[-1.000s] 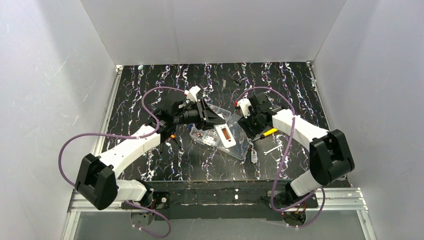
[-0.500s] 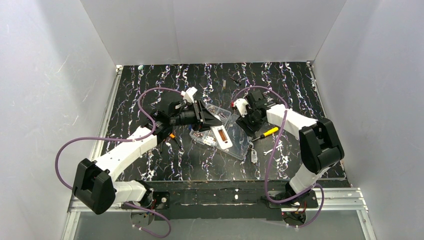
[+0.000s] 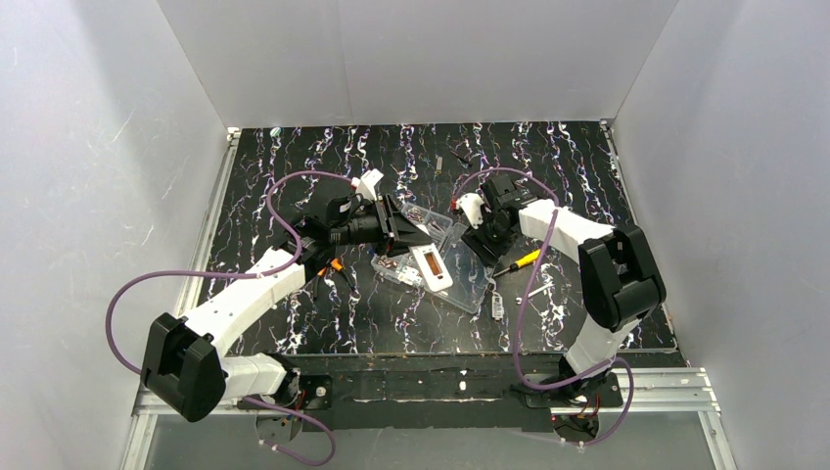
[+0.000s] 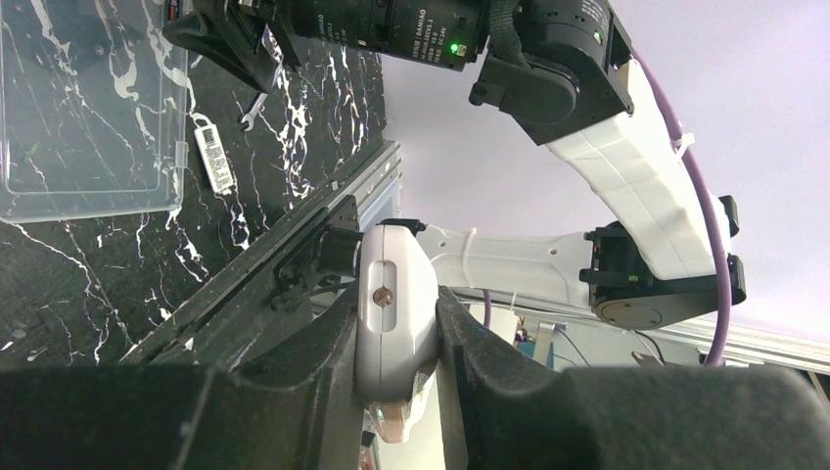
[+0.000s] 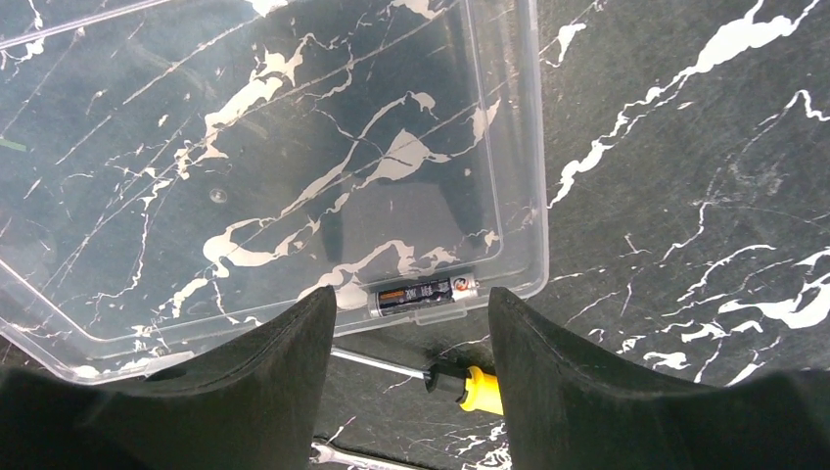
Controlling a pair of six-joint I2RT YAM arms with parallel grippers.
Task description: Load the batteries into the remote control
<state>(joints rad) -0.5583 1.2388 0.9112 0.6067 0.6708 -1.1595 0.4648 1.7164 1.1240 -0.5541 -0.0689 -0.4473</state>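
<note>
Low in the right wrist view, the right pincer gapes empty over a battery: pickup step, likely needing a straight descent. Left pincer clamps a white piece.

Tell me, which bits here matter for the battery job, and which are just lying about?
Job: remote control, gripped by left claw; battery, under the open right claw.
Lying about: yellow-handled screwdriver; small wrench; clear box.
</note>
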